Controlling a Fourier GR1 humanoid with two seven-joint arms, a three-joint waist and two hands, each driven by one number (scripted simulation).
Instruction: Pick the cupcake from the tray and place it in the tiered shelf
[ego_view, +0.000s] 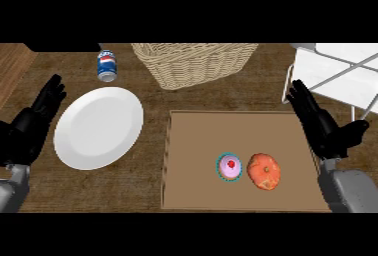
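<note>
— Where was the cupcake (230, 167)?

— Lower centre of the frame, on the tray (199, 190), just beside an orange pastry (263, 171). I judged I should come straight down to miss it.

— The hands?

— My right hand (319, 125) hovered at the tray's right edge, fingers straight, together. My left hand (33, 125) rested far left, fingers straight.

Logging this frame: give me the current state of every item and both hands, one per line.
cupcake: upright on the tray, not held
tray: flat on the counter
orange pastry: on the tray, right beside the cupcake
white plate: bare
wicker basket: upright, contents not visible
soda can: lying on its side
tiered shelf: partly in view
left hand: open, holding nothing
right hand: open, holding nothing
</note>
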